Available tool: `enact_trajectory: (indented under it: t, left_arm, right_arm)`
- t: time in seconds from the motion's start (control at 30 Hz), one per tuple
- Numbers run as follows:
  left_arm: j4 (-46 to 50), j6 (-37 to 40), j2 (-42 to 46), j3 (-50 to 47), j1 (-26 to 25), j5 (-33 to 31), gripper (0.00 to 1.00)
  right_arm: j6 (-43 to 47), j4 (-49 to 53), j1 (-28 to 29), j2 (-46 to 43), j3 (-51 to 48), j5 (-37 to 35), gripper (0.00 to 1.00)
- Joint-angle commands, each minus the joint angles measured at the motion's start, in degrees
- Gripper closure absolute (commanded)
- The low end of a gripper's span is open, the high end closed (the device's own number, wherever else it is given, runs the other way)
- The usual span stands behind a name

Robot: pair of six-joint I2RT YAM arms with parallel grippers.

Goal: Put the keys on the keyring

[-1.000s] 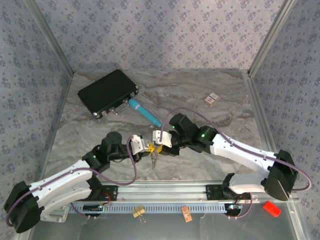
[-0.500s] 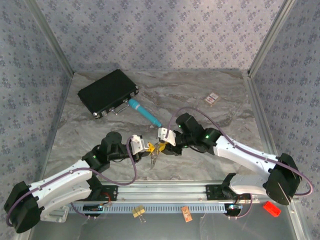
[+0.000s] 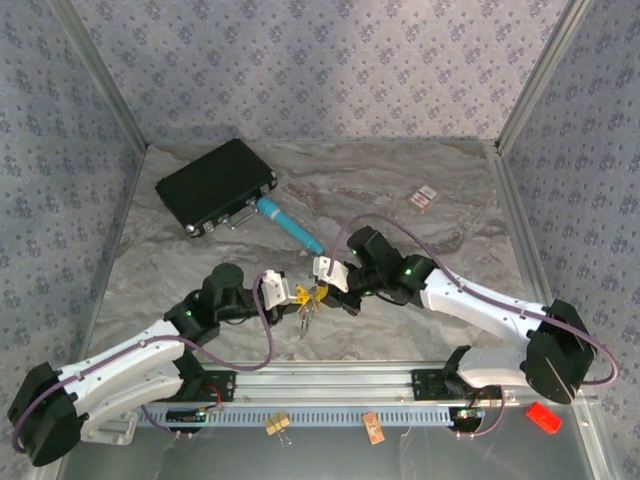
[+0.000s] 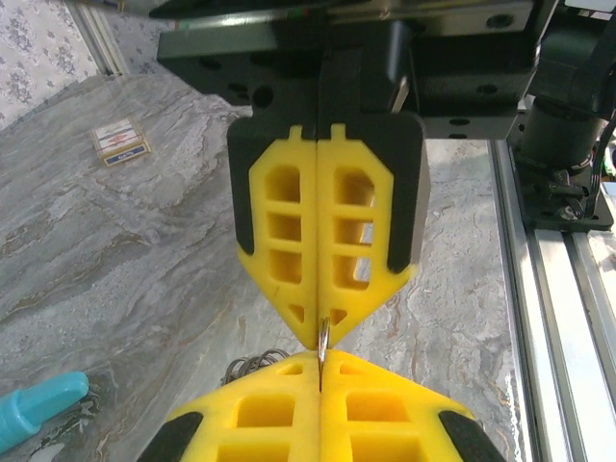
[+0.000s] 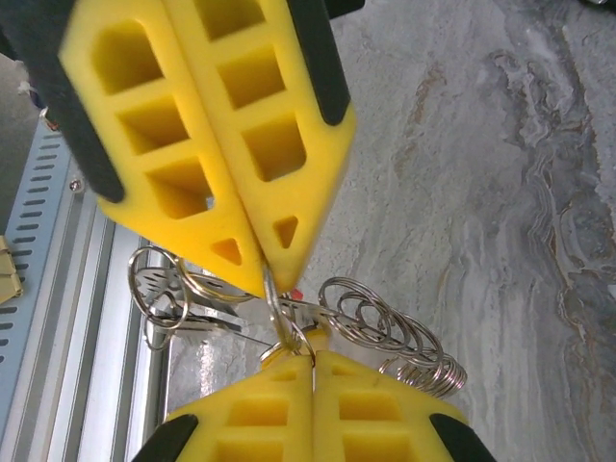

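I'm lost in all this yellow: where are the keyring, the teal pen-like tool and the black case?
keyring (image 4: 323, 339): left wrist view, its thin upright metal edge.
teal pen-like tool (image 3: 290, 227): top external view, middle of its barrel.
black case (image 3: 213, 184): top external view, centre of its lid.

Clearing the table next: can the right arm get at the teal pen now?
Probably not yet: the teal pen lies near, nothing between, but the right fingers are shut on the metal ring.
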State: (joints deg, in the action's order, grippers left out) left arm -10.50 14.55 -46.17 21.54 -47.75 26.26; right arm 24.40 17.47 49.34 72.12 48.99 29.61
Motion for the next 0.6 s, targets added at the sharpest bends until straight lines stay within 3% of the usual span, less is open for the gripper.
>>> enact_trajectory:
  t: [0.0, 0.13, 0.3, 0.57]
  left_arm:
    - [-4.3, 0.8, 1.2, 0.4, -0.2, 1.7, 1.0]
    - [-4.4, 1.0, 1.1, 0.4, -0.2, 1.6, 1.0]
    - [-4.5, 1.0, 1.0, 0.2, -0.2, 1.0, 1.0]
    - [-6.7, -0.2, 0.9, -0.9, -0.2, 0.7, 1.0]
  right_arm:
    - [-0.3, 0.4, -0.4, 1.0, 1.0, 1.9, 1.0]
    - [-0.6, 0.2, -0.6, 0.9, 0.7, 1.6, 1.0]
    - [-2.1, -2.3, -1.2, -2.1, -1.3, -0.2, 0.76]
    - [-4.8, -6.5, -0.7, -4.9, -5.2, 0.3, 0.7]
